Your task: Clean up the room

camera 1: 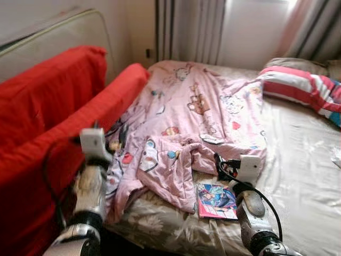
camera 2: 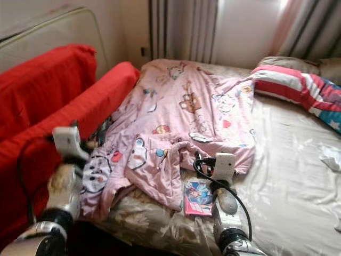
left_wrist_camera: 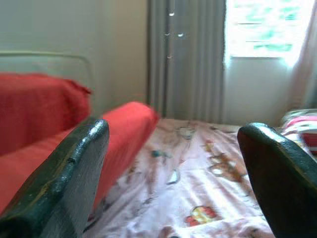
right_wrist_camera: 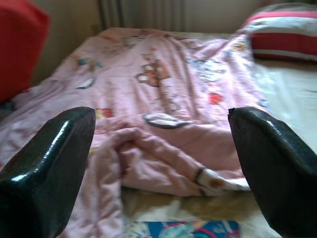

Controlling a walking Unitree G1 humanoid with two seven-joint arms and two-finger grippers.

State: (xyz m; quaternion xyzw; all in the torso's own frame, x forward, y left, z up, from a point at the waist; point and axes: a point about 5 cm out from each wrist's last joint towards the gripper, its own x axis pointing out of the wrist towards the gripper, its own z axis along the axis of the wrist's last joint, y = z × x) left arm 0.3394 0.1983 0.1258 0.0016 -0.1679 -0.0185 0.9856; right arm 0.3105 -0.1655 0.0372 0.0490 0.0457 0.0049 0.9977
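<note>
A crumpled pink cartoon-print blanket (camera 1: pixel 197 106) covers the left half of the bed. A colourful book (camera 1: pixel 216 201) lies on the floral sheet by the blanket's near hem. My right gripper (camera 1: pixel 221 162) hovers well above the book and the folded hem, open, with nothing between its fingers (right_wrist_camera: pixel 49 158). The book's top edge (right_wrist_camera: pixel 183 229) shows low between them. My left gripper (camera 1: pixel 118 141) is open over the blanket's left edge, beside the red cover. The left wrist view looks along the blanket (left_wrist_camera: pixel 198 183) toward the window.
A red-covered couch (camera 1: pixel 53 117) runs along the bed's left side. A red, white and blue striped pillow (camera 1: pixel 303 88) lies at the head on the right. Bare cream sheet (camera 1: pixel 303 160) fills the right half, with a white crumpled scrap (camera 2: pixel 330 157). Grey curtains (camera 1: pixel 189 29) hang behind.
</note>
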